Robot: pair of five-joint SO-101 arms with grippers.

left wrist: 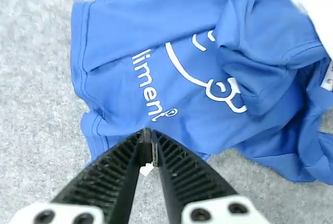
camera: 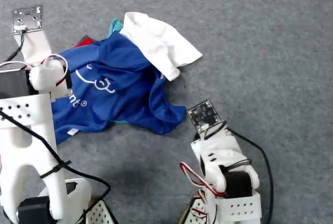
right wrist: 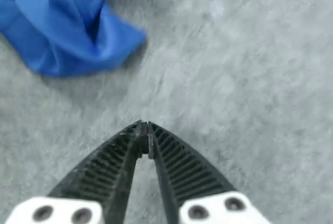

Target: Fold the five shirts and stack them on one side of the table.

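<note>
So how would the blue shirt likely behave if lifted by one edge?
Probably floppy: the blue shirt lies crumpled in soft folds, so it would likely drape and sag rather than hold shape. The white shirt rests on one part of it, so lifting may drag that along. Pushed across the grey table, it would probably bunch up, not slide.

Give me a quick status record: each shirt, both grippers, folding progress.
blue shirt: crumpled, covering most of the others
white shirt: bunched, lying over the blue shirt's far edge
red shirt: sliver peeking from under the blue
teal shirt: sliver beside the white
left gripper: shut, tips at the blue shirt's hem
right gripper: shut, over bare table, apart from the blue shirt
folded: none yet
</note>
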